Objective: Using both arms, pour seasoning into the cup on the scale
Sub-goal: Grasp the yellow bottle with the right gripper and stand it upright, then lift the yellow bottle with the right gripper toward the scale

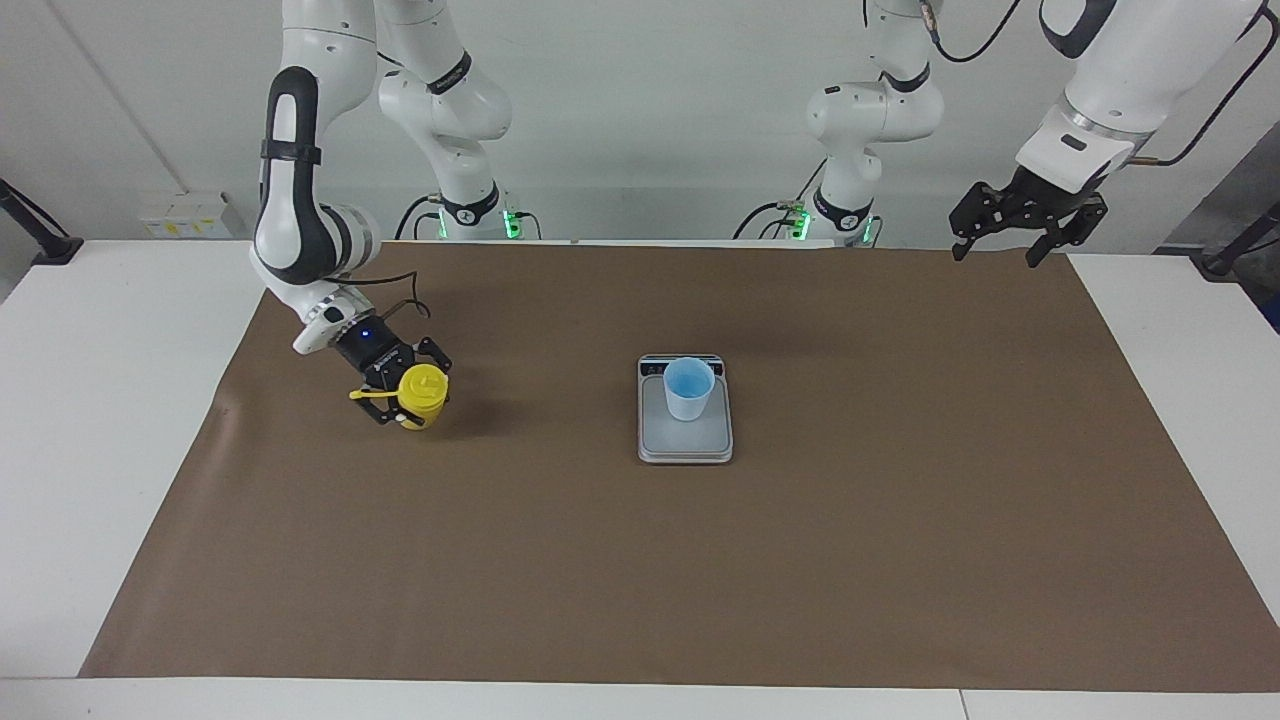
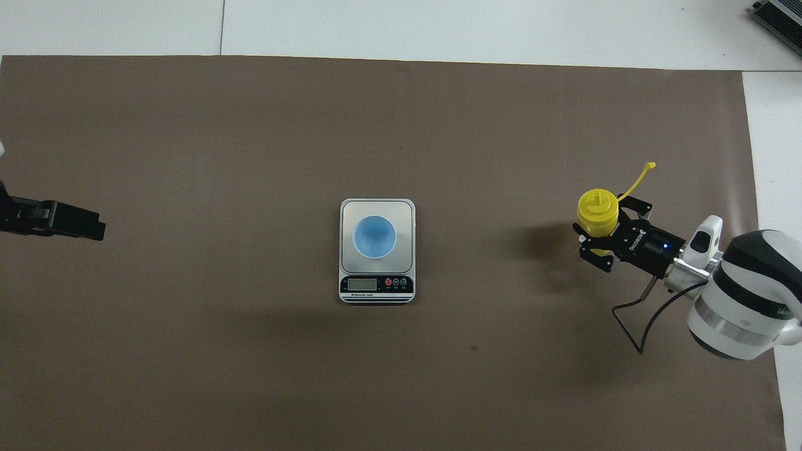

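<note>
Overhead view crops left pincer (image 2: 94,227).

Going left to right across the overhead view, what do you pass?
Left arm's black claw → light blue plastic cup on the grey flat scale → yellow squeeze bottle in the right arm's claw.

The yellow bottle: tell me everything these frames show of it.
The bottle is a bright yellow plastic cylinder with a short conical nozzle and a thin tethered strap sticking out sideways. It is held tilted above the brown mat toward the right arm's end, level with the scale. The right hand grips its body from the robots' side.
</note>
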Controlling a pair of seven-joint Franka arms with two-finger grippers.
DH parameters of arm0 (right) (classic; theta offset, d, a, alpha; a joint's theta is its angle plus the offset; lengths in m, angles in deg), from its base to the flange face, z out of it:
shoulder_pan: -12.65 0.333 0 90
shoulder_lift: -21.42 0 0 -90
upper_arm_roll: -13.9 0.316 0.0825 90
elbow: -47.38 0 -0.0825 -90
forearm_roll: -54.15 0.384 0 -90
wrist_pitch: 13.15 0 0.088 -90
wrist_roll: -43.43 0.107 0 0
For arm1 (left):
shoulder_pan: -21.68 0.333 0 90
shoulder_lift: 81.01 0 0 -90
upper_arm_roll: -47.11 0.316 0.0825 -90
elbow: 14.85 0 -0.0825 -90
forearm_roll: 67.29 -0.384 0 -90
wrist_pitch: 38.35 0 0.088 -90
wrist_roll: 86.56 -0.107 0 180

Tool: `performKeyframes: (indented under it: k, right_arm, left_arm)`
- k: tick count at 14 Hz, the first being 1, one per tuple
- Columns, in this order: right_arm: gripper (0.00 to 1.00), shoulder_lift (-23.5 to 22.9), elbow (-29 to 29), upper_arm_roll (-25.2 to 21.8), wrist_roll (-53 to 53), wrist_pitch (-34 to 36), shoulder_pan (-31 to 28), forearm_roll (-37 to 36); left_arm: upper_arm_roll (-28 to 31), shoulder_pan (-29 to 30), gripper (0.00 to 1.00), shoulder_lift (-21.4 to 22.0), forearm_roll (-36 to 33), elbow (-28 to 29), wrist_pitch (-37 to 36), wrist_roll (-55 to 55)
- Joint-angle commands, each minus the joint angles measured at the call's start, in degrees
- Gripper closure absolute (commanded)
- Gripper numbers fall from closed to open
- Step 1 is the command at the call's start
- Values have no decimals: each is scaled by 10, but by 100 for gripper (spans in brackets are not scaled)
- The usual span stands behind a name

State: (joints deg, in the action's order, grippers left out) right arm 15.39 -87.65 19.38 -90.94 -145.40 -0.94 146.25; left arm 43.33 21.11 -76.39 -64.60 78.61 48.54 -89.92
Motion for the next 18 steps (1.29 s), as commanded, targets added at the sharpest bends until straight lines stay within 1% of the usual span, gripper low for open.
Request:
performKeyframes:
  k: [1,3,5,7,9,10,15,18]
  right_arm:
    - [100,-1,33,2,31,-41,30,10]
    - [100,0,50,2,67,-75,64,6]
    - [100,0,71,2,102,-110,92,-16]
    - [100,0,92,2,158,-138,115,-65]
    - [100,-3,109,2,210,-152,133,-111]
    - [100,-5,114,2,227,-161,139,-121]
    - [100,-15,129,2,239,-222,189,-122]
    - [100,-23,137,2,240,-274,220,-122]
  left_arm:
    - [4,-7,0,20,2,22,-5,-2]
    - [4,-3,0,19,3,22,-4,1]
    - [4,-1,0,19,3,22,0,3]
    - [5,2,0,19,3,22,2,3]
    - [6,2,0,19,3,22,0,2]
    - [6,2,0,19,3,22,-1,2]
    - [6,2,0,19,3,22,-1,2]
    - [6,2,0,19,3,22,-1,2]
